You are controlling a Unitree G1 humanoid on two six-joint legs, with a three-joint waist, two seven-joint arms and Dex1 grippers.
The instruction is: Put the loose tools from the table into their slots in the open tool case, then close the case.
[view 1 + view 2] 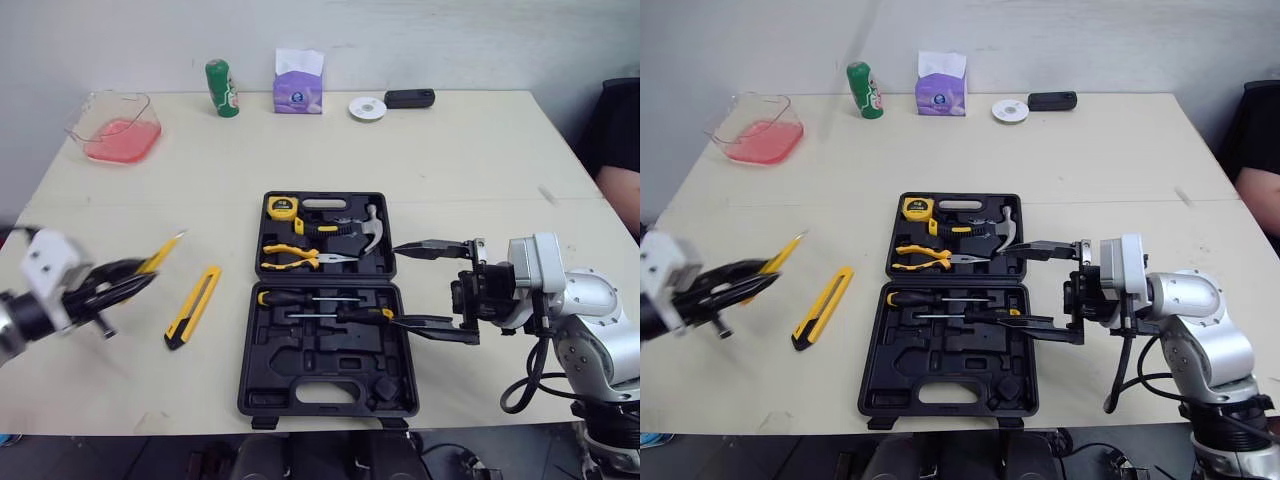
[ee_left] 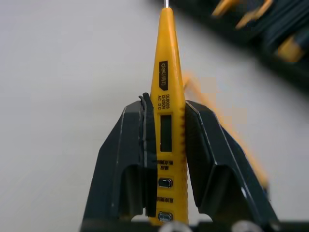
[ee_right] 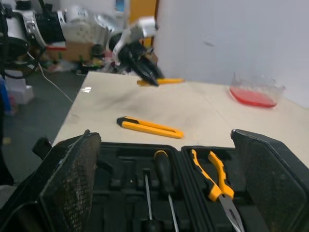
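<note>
The open black tool case [image 1: 330, 365] lies at the table's centre. In its slots are a tape measure [image 1: 283, 207], a hammer [image 1: 362, 228], pliers [image 1: 300, 258] and screwdrivers [image 1: 320, 300]. A yellow utility knife [image 1: 193, 306] lies loose on the table left of the case. My left gripper [image 1: 138, 281] is at the far left, above the table, shut on a yellow tester pen [image 2: 166, 92] whose tip points toward the case. My right gripper [image 1: 422, 287] hangs open at the case's right edge, with nothing between its fingers.
Along the far edge stand a clear dish with pink contents [image 1: 115, 128], a green bottle [image 1: 222, 88], a purple tissue pack [image 1: 299, 82], a white disc [image 1: 367, 107] and a black device [image 1: 409, 98]. A person's arm [image 1: 622, 185] shows at the right edge.
</note>
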